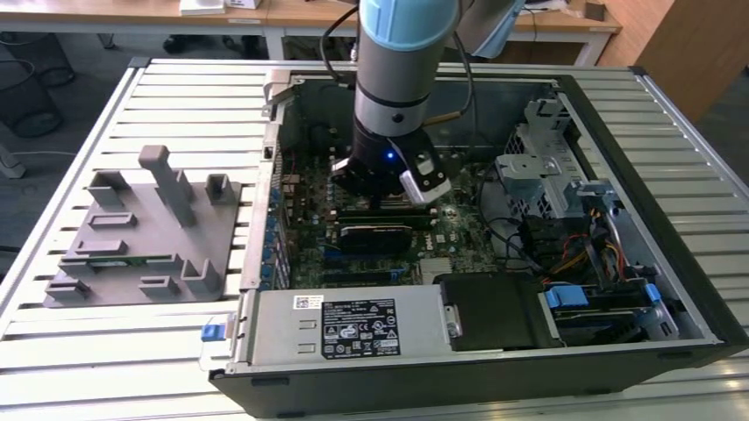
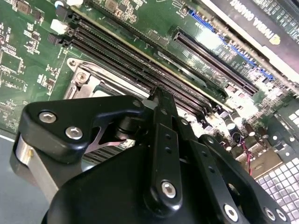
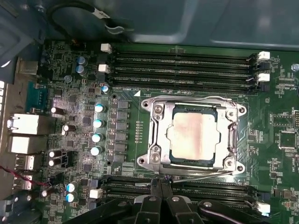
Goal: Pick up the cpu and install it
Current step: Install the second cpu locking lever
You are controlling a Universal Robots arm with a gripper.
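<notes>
Arm is down inside the open computer case (image 1: 655,289), gripper (image 3: 160,186) just above the motherboard (image 3: 74,116). In the first wrist view the cpu (image 3: 193,138) sits flat in its socket, inside the metal retention frame (image 3: 154,154), between the two banks of memory slots (image 3: 182,70). Fingers are pressed together, holding nothing, tips just beside the socket frame's edge. Grey tray (image 1: 129,246) rests on the table outside the case.

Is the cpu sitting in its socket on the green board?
Yes, in the first wrist view the cpu lies flat inside the metal socket frame on the green board.
</notes>
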